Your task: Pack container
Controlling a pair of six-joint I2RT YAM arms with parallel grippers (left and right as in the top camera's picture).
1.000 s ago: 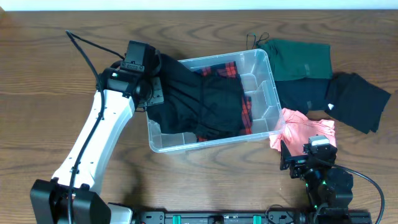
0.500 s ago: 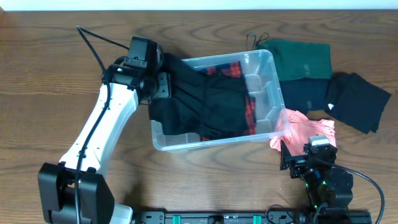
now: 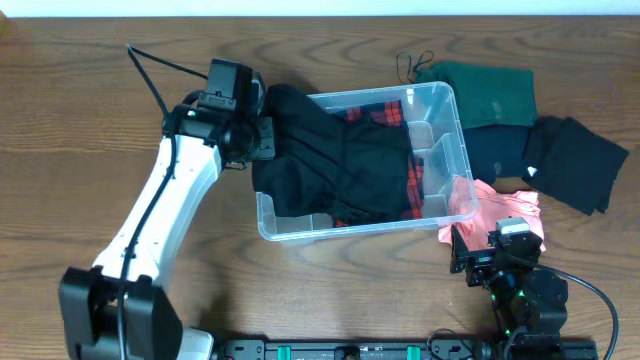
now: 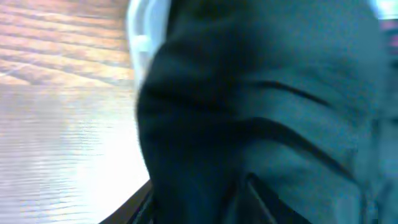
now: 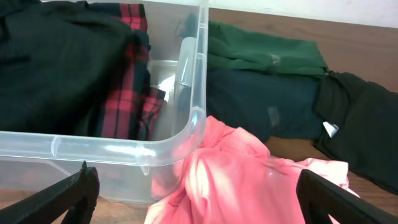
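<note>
On the table's point(image 3: 80, 120) left half: white left arm stretched from the near edge up and to the right, forearm slanted, wrist turned toward the container point(image 3: 300, 228). At its tip, the left gripper point(image 3: 262, 140) pressed against the black garment point(image 3: 340, 165) draped over the container's left rim. From the left wrist, dark folded cloth close up, with the table and the container's rim beside it; those jaws are partly open.

At the near right edge: right arm folded low, with the right gripper point(image 5: 199, 190) facing the container's near right corner, fingers spread wide, gripping nothing.

Container at mid-table, clear, holding the black garment over a red plaid garment point(image 3: 415, 185); right front corner resting on the pink garment point(image 3: 500, 212). Just to its right, a green garment point(image 3: 490, 95) and dark garments point(image 3: 575, 160).

Small white tag point(image 5: 329, 129) on one dark garment, too small to read.

Compared with a second ago: container slid to the right onto the pink cloth, left gripper moved right with it, right arm unmoved.
</note>
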